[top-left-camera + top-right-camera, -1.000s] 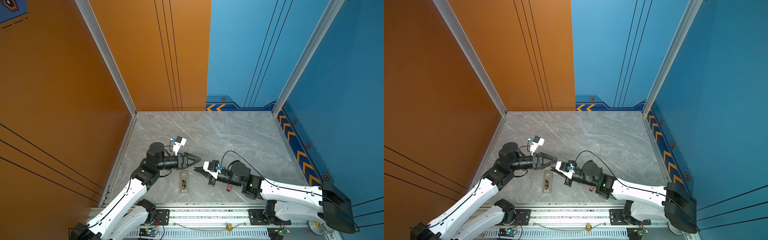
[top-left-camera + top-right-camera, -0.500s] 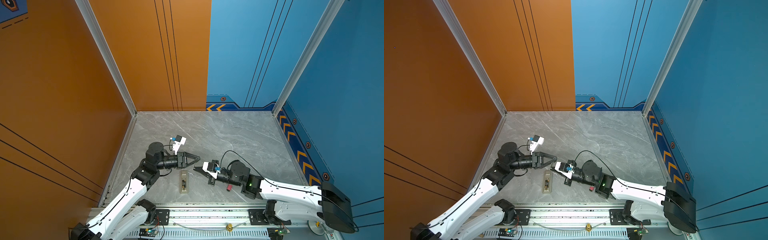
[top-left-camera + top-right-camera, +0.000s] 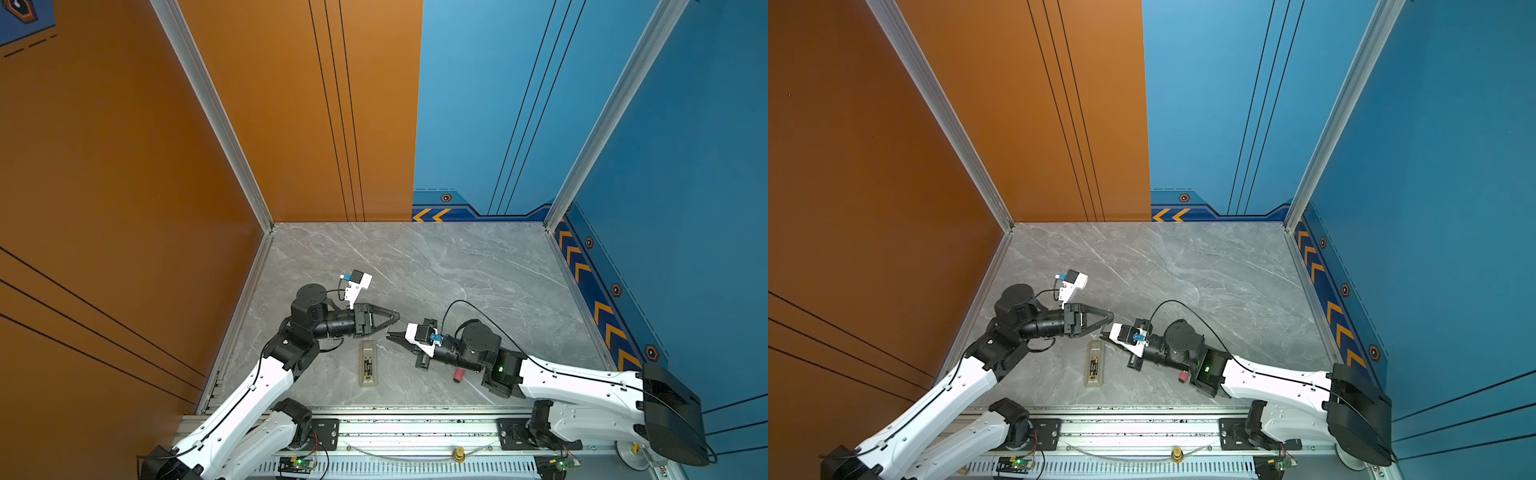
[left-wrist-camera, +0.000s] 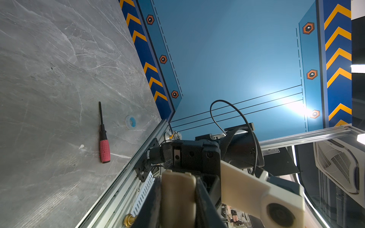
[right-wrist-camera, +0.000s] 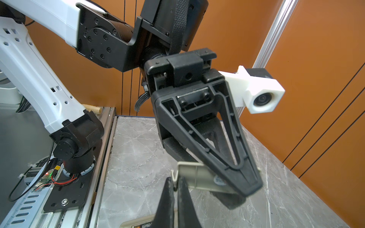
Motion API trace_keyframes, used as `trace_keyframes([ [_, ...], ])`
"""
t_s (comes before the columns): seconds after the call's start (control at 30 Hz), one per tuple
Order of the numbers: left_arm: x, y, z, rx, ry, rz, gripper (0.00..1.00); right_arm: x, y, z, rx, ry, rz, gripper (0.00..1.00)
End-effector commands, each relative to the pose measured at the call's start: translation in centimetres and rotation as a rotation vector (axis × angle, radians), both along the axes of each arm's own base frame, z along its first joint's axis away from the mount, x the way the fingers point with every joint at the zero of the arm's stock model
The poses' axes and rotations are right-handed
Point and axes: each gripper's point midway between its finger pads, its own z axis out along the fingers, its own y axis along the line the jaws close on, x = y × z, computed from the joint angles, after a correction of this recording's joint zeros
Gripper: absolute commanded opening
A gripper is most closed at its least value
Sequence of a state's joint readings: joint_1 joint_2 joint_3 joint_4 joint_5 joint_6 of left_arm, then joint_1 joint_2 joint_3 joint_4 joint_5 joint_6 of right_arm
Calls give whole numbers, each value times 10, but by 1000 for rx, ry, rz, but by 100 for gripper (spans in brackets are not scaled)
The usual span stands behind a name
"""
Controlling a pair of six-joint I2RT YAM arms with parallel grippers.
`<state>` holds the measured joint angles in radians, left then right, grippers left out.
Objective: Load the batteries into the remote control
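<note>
Left gripper (image 3: pixel 394 322) closing on beige cover (image 5: pixel 199 177); right gripper (image 3: pixel 390 337) pinches the cover's edge. Remote (image 3: pixel 368 363), batteries (image 3: pixel 367 367) seated, at 6 o'clock below them.

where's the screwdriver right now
In both top views only the screwdriver's pink handle shows, on the marble table right of the remote control, tucked under the right arm's wrist; the left wrist view shows it whole, near the front rail.

a grey marble-patterned floor (image 3: pixel 436 270) is enclosed by an orange wall (image 3: pixel 124 166) and a blue wall (image 3: pixel 498 104), joined by aluminium corner posts (image 3: pixel 208 104). yellow chevrons (image 3: pixel 432 215) are printed along the blue base.
</note>
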<state>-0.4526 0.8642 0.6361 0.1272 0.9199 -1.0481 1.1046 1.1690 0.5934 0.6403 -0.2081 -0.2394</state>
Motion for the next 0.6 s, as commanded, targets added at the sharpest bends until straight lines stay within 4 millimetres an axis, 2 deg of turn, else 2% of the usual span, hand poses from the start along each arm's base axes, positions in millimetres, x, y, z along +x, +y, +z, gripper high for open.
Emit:
trace_keyframes([
  [0.0,-5,-2,9,-22,-35,-26,24,4,2,16,34,-27,-3,4],
  [0.27,-5,-1,9,-21,-37,-22,19,6,3,12,18,-26,-9,12],
  [0.4,-5,-1,10,-21,-44,-21,17,7,2,11,13,-23,-16,20],
  [0.57,-2,2,6,0,-41,-4,12,8,1,11,11,-23,-26,21],
])
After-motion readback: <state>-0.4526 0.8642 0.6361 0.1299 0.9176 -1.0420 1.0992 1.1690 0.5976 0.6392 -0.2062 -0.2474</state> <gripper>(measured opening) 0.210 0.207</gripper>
